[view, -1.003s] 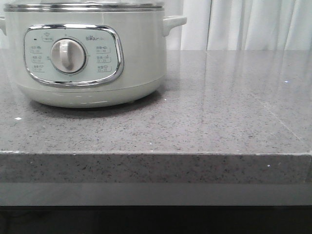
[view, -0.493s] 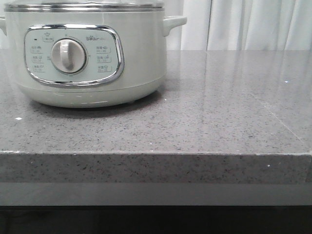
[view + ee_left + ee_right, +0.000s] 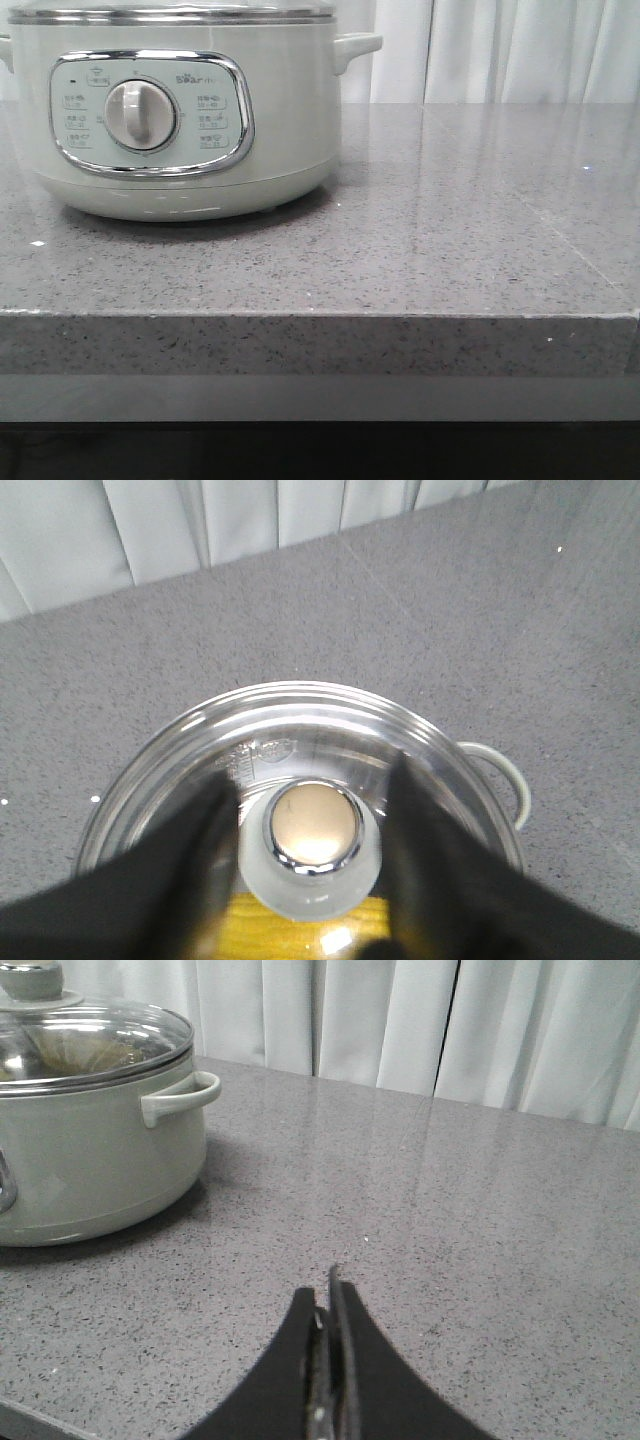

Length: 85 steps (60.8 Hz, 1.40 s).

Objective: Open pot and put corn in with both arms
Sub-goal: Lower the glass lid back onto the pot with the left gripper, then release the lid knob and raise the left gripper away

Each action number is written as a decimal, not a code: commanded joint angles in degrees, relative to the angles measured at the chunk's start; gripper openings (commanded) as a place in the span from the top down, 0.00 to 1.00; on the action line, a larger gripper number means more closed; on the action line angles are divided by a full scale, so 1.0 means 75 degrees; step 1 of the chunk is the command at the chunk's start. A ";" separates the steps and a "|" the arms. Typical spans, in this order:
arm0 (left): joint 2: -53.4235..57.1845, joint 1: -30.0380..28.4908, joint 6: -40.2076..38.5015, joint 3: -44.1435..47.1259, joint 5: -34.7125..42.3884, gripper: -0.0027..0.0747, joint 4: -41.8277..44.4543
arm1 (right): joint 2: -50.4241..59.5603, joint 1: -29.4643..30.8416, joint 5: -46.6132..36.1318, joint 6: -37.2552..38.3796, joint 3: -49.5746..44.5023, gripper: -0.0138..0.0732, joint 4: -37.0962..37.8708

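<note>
The round, glossy pale grey-green pot stands at the back left of the speckled grey stone counter, its glass lid on, steel-rimmed, with a frosted chrome-capped knob. The left gripper spreads its dark fingers either side of the knob, not touching. The right gripper hovers pinched together, empty. Nothing differs from the earlier front views.
</note>
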State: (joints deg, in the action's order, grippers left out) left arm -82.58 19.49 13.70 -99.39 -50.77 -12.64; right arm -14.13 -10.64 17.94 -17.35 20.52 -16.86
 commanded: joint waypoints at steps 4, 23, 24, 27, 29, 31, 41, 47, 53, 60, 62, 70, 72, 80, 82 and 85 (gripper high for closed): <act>0.0747 0.0036 0.0024 -0.0009 0.0382 0.99 -0.0078 | -0.0057 0.0026 -0.0636 -0.0079 0.0188 0.92 0.0015; 0.2111 0.0036 0.0024 0.1746 0.0709 0.99 -0.0094 | -0.0057 0.0026 -0.0636 -0.0079 0.0188 0.92 0.0015; 0.2212 0.0036 0.0024 0.1880 0.0764 0.99 -0.0109 | -0.0057 0.0026 -0.0636 -0.0079 0.0188 0.92 0.0015; 0.2668 0.0036 0.0024 0.2387 0.1005 0.99 -0.0150 | -0.0057 0.0026 -0.0636 -0.0079 0.0188 0.92 0.0015; 0.2991 0.0036 0.0024 0.2860 0.1245 0.99 -0.0167 | -0.0057 0.0026 -0.0636 -0.0079 0.0188 0.92 0.0015; 0.3337 0.0036 0.0024 0.3271 0.1448 0.99 -0.0184 | -0.0057 0.0026 -0.0636 -0.0079 0.0188 0.92 0.0015; 0.5265 0.0036 0.0024 0.5288 0.2263 0.99 -0.0302 | -0.0057 0.0026 -0.0636 -0.0079 0.0188 0.92 0.0015; 0.6454 0.0036 0.0024 0.6340 0.2635 0.99 -0.0302 | -0.0057 0.0026 -0.0636 -0.0079 0.0188 0.92 0.0015; 0.7494 0.0036 0.0024 0.7185 0.2801 0.99 -0.0249 | -0.0057 0.0026 -0.0636 -0.0079 0.0188 0.92 0.0015; 0.8489 0.0036 0.0024 0.7911 0.2782 0.99 -0.0248 | -0.0057 0.0026 -0.0636 -0.0079 0.0188 0.92 0.0015; 0.8708 0.0036 0.0024 0.8043 0.2775 0.99 -0.0248 | -0.0057 0.0026 -0.0636 -0.0079 0.0188 0.92 0.0015; 0.9290 0.0036 0.0024 0.8368 0.2775 0.99 -0.0248 | -0.0057 0.0026 -0.0636 -0.0079 0.0188 0.92 0.0015; 0.9347 0.0036 0.0024 0.8436 0.2775 0.99 -0.0248 | -0.0057 0.0026 -0.0636 -0.0079 0.0188 0.92 0.0015; 0.9362 0.0036 0.0024 0.8603 0.2775 0.99 -0.0248 | -0.0057 0.0026 -0.0636 -0.0079 0.0188 0.92 0.0015; 0.9362 0.0036 0.0024 0.8657 0.2775 0.99 -0.0248 | -0.0057 0.0026 -0.0636 -0.0079 0.0188 0.92 0.0015; 0.9362 0.0036 0.0024 0.8732 0.2790 0.99 -0.0248 | -0.0057 0.0026 -0.0636 -0.0079 0.0188 0.92 0.0015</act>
State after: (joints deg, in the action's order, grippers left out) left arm -11.62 19.49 14.02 -33.29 -34.83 -13.61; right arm -14.13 -10.64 17.94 -17.35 20.52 -16.86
